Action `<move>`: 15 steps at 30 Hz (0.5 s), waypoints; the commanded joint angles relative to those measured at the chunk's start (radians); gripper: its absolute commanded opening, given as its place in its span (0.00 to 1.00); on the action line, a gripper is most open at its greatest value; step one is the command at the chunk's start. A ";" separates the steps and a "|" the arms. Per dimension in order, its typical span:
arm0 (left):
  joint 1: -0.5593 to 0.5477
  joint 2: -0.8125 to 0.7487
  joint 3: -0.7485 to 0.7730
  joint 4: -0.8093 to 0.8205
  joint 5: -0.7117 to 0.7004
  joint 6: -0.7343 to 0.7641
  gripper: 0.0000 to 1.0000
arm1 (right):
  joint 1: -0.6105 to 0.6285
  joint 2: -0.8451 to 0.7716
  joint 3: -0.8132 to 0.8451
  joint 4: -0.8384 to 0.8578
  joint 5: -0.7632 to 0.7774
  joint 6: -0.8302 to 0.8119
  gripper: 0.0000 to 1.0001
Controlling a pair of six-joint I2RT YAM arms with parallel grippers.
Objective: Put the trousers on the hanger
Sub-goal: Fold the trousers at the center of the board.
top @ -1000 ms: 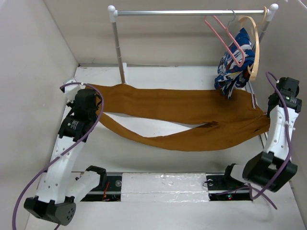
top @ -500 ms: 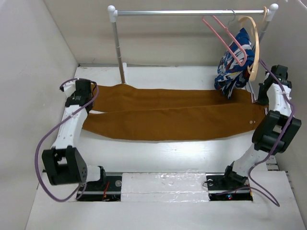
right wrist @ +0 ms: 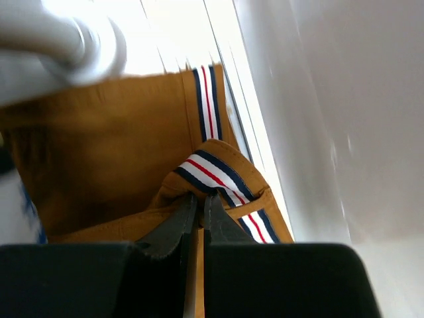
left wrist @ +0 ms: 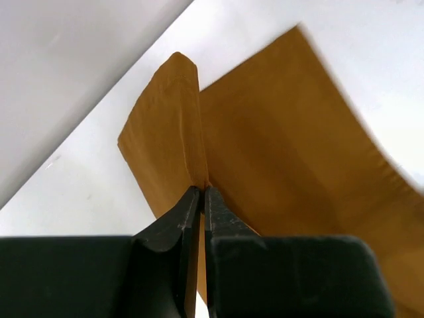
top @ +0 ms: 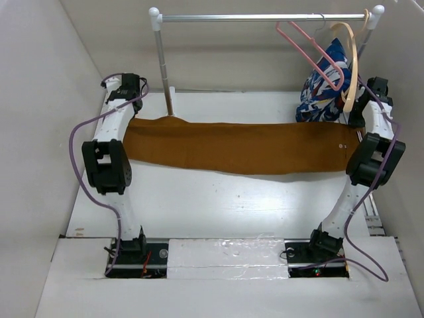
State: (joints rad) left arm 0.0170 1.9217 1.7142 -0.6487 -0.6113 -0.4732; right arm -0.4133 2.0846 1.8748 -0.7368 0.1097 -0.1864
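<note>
The rust-brown trousers (top: 238,147) lie in a long folded band between both arms, on the table. My left gripper (top: 130,114) is shut on the leg-end cloth (left wrist: 173,142) at the far left. My right gripper (top: 363,126) is shut on the striped waistband (right wrist: 222,173) at the far right. The pink hanger (top: 311,53) hangs tilted on the rail (top: 265,18), above and behind the trousers' right end.
A blue, white and red garment (top: 323,85) on a pale wooden hanger (top: 351,63) hangs right of the pink one. The rail's left post (top: 163,73) stands just behind the trousers. White walls close in on both sides.
Both arms have reached farther back and down. The trousers went from lying with legs apart, the front one lifted, to one folded band lying between the grippers.
</note>
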 commanded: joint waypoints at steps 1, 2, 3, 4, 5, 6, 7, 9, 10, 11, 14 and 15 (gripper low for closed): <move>-0.011 0.090 0.146 -0.005 -0.119 0.048 0.00 | -0.001 0.050 0.119 0.077 0.019 0.001 0.00; -0.011 0.118 0.206 0.006 -0.117 0.054 0.00 | -0.001 0.066 0.136 0.073 0.021 0.002 0.00; -0.021 0.147 0.243 0.007 -0.122 0.067 0.00 | 0.008 0.083 0.173 0.067 0.025 0.002 0.00; -0.022 0.207 0.274 0.011 -0.126 0.068 0.00 | 0.008 0.107 0.190 0.057 0.027 0.002 0.00; -0.022 0.235 0.341 0.003 -0.123 0.070 0.00 | 0.008 0.117 0.202 0.057 0.033 0.002 0.00; -0.022 0.262 0.372 -0.002 -0.123 0.068 0.00 | 0.008 0.124 0.211 0.057 0.042 0.004 0.00; -0.022 0.307 0.392 -0.002 -0.123 0.068 0.00 | 0.008 0.126 0.210 0.065 0.042 0.011 0.00; -0.022 0.341 0.438 -0.014 -0.114 0.062 0.23 | 0.018 0.124 0.196 0.083 0.022 0.013 0.13; -0.012 0.349 0.449 -0.020 -0.088 0.059 0.33 | 0.018 0.120 0.182 0.083 0.016 0.013 0.24; -0.012 0.341 0.441 -0.006 -0.073 0.065 0.69 | 0.018 0.105 0.170 0.086 0.018 0.011 0.29; -0.003 0.304 0.426 -0.020 -0.036 0.059 0.99 | 0.018 0.071 0.113 0.099 -0.007 0.002 0.56; -0.003 0.286 0.411 -0.029 -0.038 0.048 0.99 | 0.008 0.043 0.104 0.090 -0.033 -0.002 0.58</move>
State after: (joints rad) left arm 0.0013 2.2948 2.1048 -0.6563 -0.6476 -0.4126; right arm -0.4057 2.2078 1.9991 -0.6960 0.1089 -0.1761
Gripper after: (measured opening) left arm 0.982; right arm 0.564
